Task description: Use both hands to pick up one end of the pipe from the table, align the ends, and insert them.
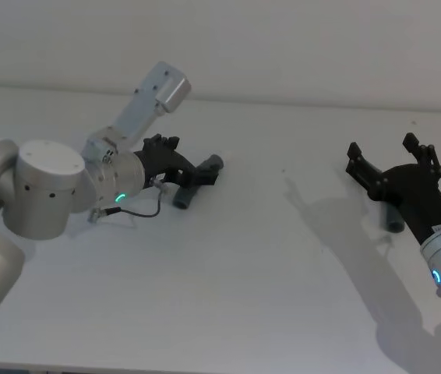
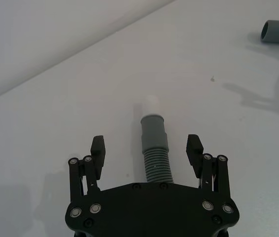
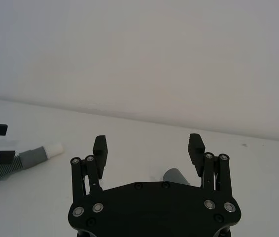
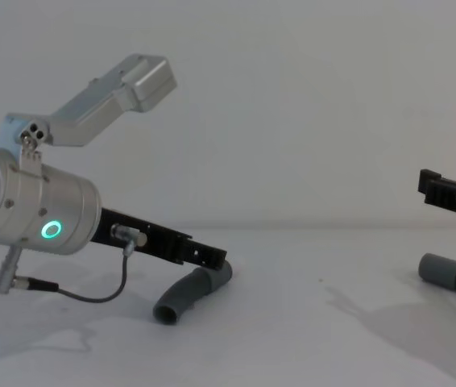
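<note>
One dark-grey ribbed pipe piece (image 2: 156, 165) lies on the white table (image 1: 244, 257), its smooth cuff (image 2: 154, 129) ending in a white stub (image 2: 153, 103). My left gripper (image 2: 146, 143) is open and low over it, one finger on each side of the ribbed body with a gap on both sides. In the head view this gripper (image 1: 202, 175) sits at the left over that piece (image 1: 183, 196). The other pipe piece (image 1: 394, 222) lies at the right, its grey cuff (image 3: 176, 175) showing under my right gripper (image 3: 148, 143). That gripper (image 1: 382, 148) is open, above the piece.
A pale wall (image 1: 283, 39) rises behind the table's far edge. The left arm's thick silver body (image 1: 41, 191) and a thin black cable (image 1: 146, 212) lie over the table's left side. Bare table (image 1: 283, 179) separates the two pipe pieces.
</note>
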Available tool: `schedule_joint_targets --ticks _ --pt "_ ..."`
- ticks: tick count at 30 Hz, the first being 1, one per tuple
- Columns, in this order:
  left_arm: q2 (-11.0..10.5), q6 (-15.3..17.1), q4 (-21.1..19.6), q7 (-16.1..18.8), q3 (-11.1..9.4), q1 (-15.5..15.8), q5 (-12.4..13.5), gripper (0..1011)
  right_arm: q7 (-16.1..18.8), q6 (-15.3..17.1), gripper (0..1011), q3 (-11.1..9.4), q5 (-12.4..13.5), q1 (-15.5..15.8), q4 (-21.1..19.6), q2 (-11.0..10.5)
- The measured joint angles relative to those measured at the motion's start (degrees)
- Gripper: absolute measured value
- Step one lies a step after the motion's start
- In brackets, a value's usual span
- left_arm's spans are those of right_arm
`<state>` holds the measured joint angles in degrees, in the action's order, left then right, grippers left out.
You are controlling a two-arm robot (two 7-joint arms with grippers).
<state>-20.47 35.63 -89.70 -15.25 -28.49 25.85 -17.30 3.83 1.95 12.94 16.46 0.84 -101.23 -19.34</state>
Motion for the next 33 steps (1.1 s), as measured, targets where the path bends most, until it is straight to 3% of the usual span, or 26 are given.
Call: schedule_joint_targets --ticks 10,33 --pt "0.47 1.38 1.83 -1.47 -0.7 1.77 0.54 1002 0.0 0.0 1000 0.0 0.0 0.0 0.0 0.0" --pt "3.41 0.69 8.05 -4.85 -2.5 5.49 1.48 1002 0.0 0.0 1000 0.0 0.0 0.0 0.0 0.0"
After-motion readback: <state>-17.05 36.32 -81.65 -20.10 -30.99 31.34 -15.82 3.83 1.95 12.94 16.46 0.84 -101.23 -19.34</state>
